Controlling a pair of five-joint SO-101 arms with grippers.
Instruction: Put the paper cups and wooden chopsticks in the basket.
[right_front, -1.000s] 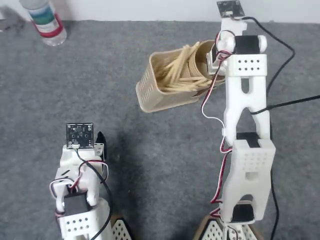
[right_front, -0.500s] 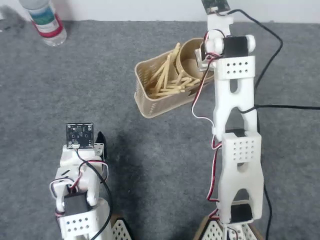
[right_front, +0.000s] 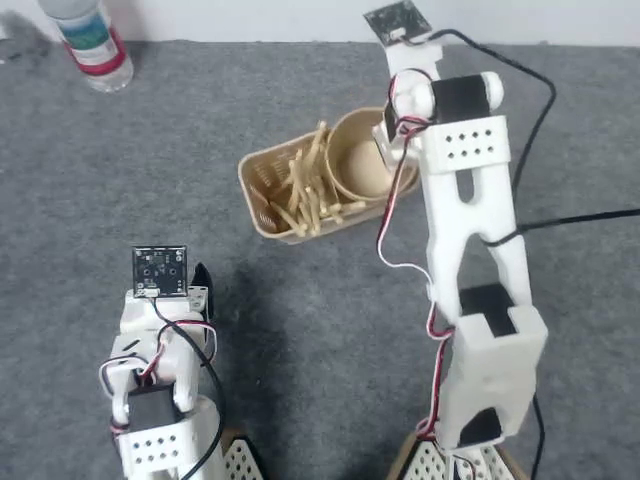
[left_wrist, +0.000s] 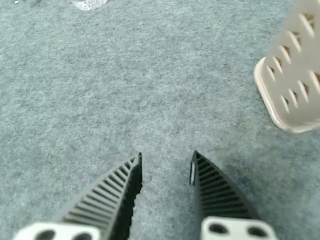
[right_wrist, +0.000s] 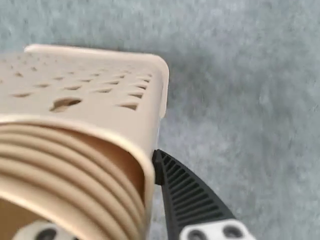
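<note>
My right gripper (right_front: 397, 137) is shut on the near right wall of the beige slotted basket (right_front: 262, 192) and holds it off the grey table, tilted. Several wooden chopsticks (right_front: 305, 190) lie loose inside it, next to a stack of paper cups (right_front: 360, 165) with the mouth facing up. In the right wrist view a black finger (right_wrist: 182, 192) presses the outside of the basket wall (right_wrist: 95, 95), with the cup rims (right_wrist: 60, 170) just inside. My left gripper (left_wrist: 165, 167) is open and holds nothing, low over the carpet near the front left; the basket's corner (left_wrist: 295, 75) hangs beyond it.
A plastic water bottle (right_front: 90, 35) stands at the far left corner of the table. Grey carpet (right_front: 250, 330) covers the table between the arms. Cables trail from the right arm across the right side.
The right arm has swung the basket to the left and nearer, and it now sits more upright with the cups' mouth showing. The left arm has not moved.
</note>
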